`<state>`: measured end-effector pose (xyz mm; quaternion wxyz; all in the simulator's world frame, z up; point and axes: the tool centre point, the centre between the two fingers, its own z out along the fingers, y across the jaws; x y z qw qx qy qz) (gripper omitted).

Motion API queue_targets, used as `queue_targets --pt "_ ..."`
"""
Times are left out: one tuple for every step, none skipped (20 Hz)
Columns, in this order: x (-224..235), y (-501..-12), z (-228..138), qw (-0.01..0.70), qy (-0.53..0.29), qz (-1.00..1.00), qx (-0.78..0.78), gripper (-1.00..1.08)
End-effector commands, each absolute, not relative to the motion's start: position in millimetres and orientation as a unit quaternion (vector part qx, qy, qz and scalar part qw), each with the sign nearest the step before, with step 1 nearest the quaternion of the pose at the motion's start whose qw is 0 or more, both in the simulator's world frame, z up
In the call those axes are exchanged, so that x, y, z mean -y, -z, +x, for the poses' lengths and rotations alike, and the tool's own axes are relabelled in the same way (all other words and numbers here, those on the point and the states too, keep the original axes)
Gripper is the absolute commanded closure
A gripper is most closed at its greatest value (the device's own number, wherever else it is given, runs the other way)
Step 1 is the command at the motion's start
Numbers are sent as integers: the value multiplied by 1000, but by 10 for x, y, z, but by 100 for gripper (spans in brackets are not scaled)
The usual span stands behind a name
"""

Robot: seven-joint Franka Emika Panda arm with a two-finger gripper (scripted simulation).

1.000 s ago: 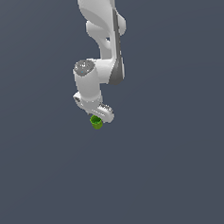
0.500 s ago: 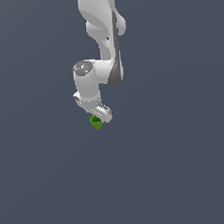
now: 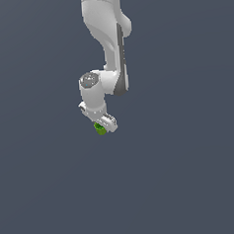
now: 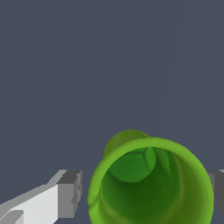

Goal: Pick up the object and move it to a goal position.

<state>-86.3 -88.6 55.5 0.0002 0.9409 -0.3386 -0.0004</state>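
The object (image 3: 100, 129) is a small bright green cup-like blob at the tip of the white arm in the exterior view. In the wrist view the object (image 4: 151, 183) looks like a hollow green cup seen from its open top. It sits between the two grey fingertips of my gripper (image 4: 146, 194). One fingertip (image 4: 70, 194) stands a sliver away from the green wall. The other fingertip (image 4: 217, 192) is right at the rim, at the picture's edge. The jaws stand wide apart, straddling the object. My gripper (image 3: 104, 127) points downward.
A plain dark grey-blue surface (image 3: 183, 183) fills both views. No other object, container or edge shows.
The wrist and hand have sunk a little lower over the object. The green object has stayed at almost the same spot.
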Motion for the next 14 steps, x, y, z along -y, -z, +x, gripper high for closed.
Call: queue_targets --pt "887 -470 -862 0 0 941 339 -92" --pt "886 -450 -860 0 0 941 339 -92" --pt "885 -436 -859 0 0 941 339 -92" --pt "885 -427 -858 0 0 941 339 -92" --pt "885 -425 -858 0 0 941 339 -92" --pt "885 -425 -858 0 0 941 339 108" --pt "885 -425 -858 0 0 941 339 108" --pt "885 -425 -858 0 0 941 339 108" --pt "885 -425 -858 0 0 941 339 108" --pt "885 -425 -858 0 0 941 339 108" --pt "885 -425 -858 0 0 941 339 108" --pt "885 -425 -858 0 0 941 339 108" --pt "885 -425 -858 0 0 941 339 108" --pt "885 -425 -858 0 0 941 339 108"
